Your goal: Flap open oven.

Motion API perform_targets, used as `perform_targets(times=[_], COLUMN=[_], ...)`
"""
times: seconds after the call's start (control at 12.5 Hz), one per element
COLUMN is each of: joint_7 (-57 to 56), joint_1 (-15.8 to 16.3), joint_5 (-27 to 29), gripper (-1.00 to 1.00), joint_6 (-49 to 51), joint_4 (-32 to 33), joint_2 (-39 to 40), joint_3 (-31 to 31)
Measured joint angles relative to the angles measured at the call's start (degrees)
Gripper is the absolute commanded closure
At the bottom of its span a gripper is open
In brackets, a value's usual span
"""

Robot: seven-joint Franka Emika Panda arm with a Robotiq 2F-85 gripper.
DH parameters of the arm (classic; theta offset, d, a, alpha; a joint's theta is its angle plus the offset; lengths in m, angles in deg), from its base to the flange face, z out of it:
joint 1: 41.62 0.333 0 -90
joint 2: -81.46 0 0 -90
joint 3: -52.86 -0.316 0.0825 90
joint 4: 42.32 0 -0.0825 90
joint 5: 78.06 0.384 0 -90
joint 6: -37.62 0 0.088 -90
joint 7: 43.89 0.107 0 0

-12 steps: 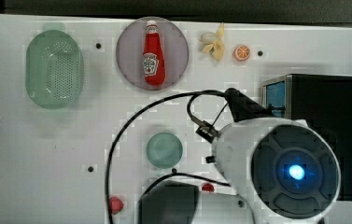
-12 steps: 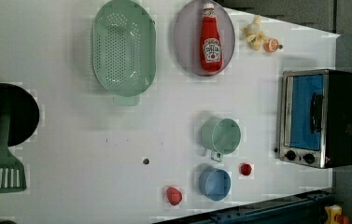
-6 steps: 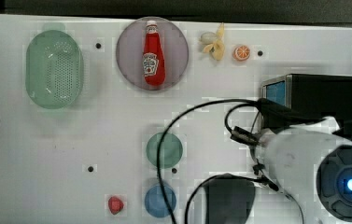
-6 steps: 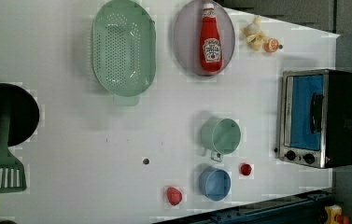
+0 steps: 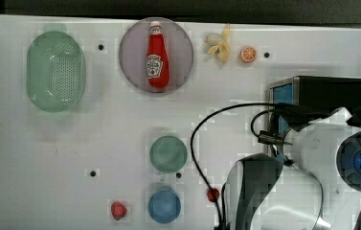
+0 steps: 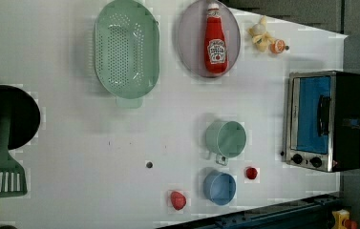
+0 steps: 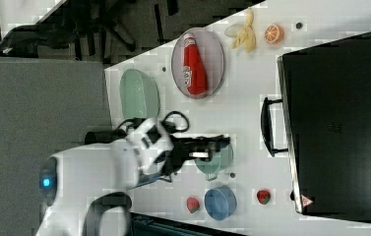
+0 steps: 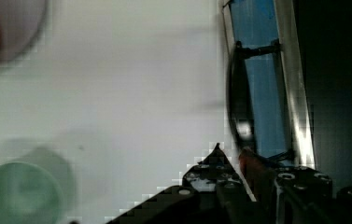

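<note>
The oven (image 5: 333, 96) stands at the top view's right, black on top. Its blue glass door (image 6: 313, 114) is shut, with the dark bar handle (image 6: 322, 115) across it and black knobs (image 6: 306, 160) at one end. In the right view the oven (image 7: 340, 123) has its handle (image 7: 266, 125) facing the arm. My gripper (image 7: 221, 144) hangs at the oven's front, beside the handle. In the wrist view the gripper (image 8: 232, 156) sits just beside the handle (image 8: 236, 102) and the door glass (image 8: 262, 93). The white arm (image 5: 331, 153) covers part of the oven front.
A ketchup bottle (image 5: 156, 52) lies on a grey plate (image 5: 180, 69). A green colander (image 5: 55, 72), green cup (image 5: 168, 153), blue cup (image 5: 163, 206), two red strawberries (image 5: 118, 210), a banana (image 5: 220, 43) and an orange slice (image 5: 247, 54) are on the table. Black pan (image 6: 5, 117) and green spatula (image 6: 1, 176) lie at the left view's left.
The arm has swung toward the top view's right, over the oven's front, uncovering the blue cup. The oven door has stayed shut.
</note>
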Motion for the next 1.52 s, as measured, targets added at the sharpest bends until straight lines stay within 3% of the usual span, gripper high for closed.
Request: perform_targets(times=[0.56,1.2,1.52], joint_7=[-2.63,-3.36,-3.36], joint_1=[-0.69,-0.68,-0.94], joint_5=[0.29,0.06,0.26], gripper=[0.65,0.65,0.65], joint_6=[-7.86,-14.21,-14.88], joint_4=[0.22,0.11,0.11], joint_2=[9.43,17.76,17.92], joint_3=[4.03,4.38,3.82])
